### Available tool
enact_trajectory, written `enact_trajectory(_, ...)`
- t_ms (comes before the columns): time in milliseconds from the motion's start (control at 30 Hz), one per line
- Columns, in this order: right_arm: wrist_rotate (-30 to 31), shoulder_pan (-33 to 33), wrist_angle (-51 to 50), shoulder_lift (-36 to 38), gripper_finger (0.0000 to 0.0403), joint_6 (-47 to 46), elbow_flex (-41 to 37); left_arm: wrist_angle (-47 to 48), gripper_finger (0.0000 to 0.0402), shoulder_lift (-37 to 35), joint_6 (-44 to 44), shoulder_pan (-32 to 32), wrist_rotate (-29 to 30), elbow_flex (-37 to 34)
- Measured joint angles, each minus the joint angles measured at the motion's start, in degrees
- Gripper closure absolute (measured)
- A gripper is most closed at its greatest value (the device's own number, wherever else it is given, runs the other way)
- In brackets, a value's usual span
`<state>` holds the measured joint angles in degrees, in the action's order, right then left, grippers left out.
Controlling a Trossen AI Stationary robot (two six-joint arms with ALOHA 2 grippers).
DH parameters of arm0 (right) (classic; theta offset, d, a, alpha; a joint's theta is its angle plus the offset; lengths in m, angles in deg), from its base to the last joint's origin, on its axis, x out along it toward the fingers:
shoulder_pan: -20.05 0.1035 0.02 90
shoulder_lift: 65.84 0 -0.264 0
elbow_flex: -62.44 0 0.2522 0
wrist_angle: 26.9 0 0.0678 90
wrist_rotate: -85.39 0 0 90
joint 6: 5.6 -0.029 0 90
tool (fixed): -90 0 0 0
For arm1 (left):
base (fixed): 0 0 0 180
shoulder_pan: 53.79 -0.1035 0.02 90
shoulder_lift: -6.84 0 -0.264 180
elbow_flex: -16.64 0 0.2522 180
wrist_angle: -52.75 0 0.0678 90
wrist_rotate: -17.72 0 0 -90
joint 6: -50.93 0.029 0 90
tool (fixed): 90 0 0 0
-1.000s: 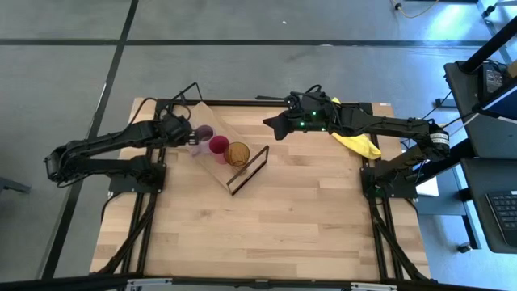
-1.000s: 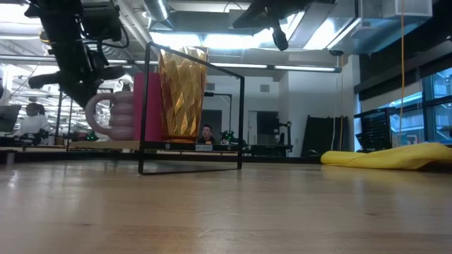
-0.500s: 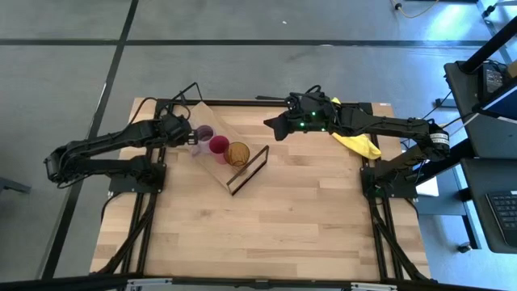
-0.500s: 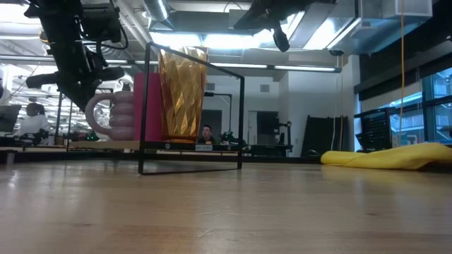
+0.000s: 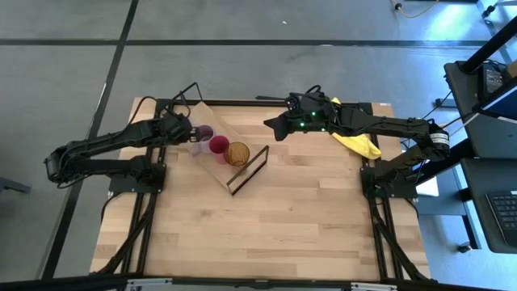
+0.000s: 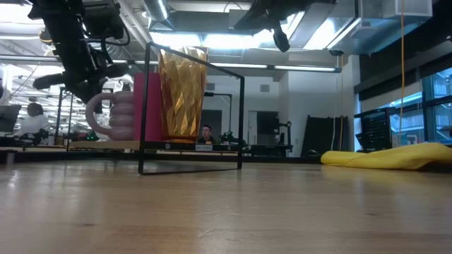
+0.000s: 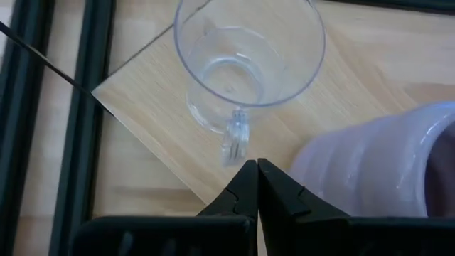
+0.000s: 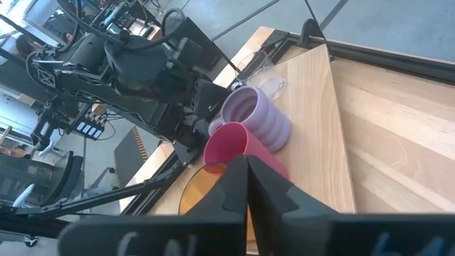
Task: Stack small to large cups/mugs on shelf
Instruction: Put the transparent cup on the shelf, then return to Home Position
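A: Left pincer [image 7: 254, 186], condition?

B: Fingers pressed together, nothing between them. It hung over the back left corner of the shelf [image 5: 212, 123], tips just short of the clear glass [image 7: 245, 67] and its small handle.

A: Item one, the clear glass?

B: Upright on the shelf board, near the board's corner, empty. In the overhead view it was hard to pick out under the arm.

A: Next along?

B: Purple mug [image 5: 203, 134], ribbed sides, upright, just beside the glass; handle toward the left in the low view [image 6: 116, 116]. Then the red cup [image 5: 219, 146], touching or nearly touching the mug. Then the amber tumbler [image 5: 237, 153], tallest, faceted, standing beside the black wire frame [image 5: 249, 170] at the shelf's end.

A: Arrangement?

B: One diagonal row on the board, glass at the back left, tumbler nearest the frame.

A: Right pincer [image 5: 270, 127]?

B: Fingers closed, empty, raised above the back of the desk [image 5: 307, 218], well apart from the row and pointed toward it.

A: Other entries?

B: Yellow cloth [image 5: 358, 143], lying at the desk's back right edge under the right arm.
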<state>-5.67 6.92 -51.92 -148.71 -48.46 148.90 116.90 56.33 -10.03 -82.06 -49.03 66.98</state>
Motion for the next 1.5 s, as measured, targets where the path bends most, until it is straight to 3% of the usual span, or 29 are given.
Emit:
enact_trajectory(300, 0.0, 0.0, -0.6, 0.0, 0.0388, 0.1, 0.0, 1.8, 0.0401, 0.0, 0.7, -1.7, 3.2, 0.0)
enact_trajectory(1000, 0.0, 0.0, -0.6, 0.0, 0.0394, 1.1, 0.0, 2.0, 0.0401, -0.5, 2.7, -5.2, 3.9, 0.0)
enact_trajectory(1167, 0.0, 0.0, 2.2, 0.0, 0.0391, 3.0, 0.0, -5.1, 0.0401, -4.0, 4.3, -1.9, 0.5, 0.0)
enact_trajectory(1267, -0.2, -0.2, 6.4, 0.0, 0.0379, 5.1, 0.0, -11.2, 0.0401, -7.0, 4.7, 1.1, 1.3, 0.0)
enact_trajectory(1367, -4.3, -1.6, 13.7, 0.0, 0.0366, 5.1, 0.0, -18.3, 0.0401, -11.2, 7.5, 3.5, 1.4, 0.0)
enact_trajectory(1500, -23.0, -6.7, 34.5, 0.0, 0.0341, -0.3, 0.0, -36.2, 0.0401, -18.0, 16.4, 7.1, -8.8, 0.0)
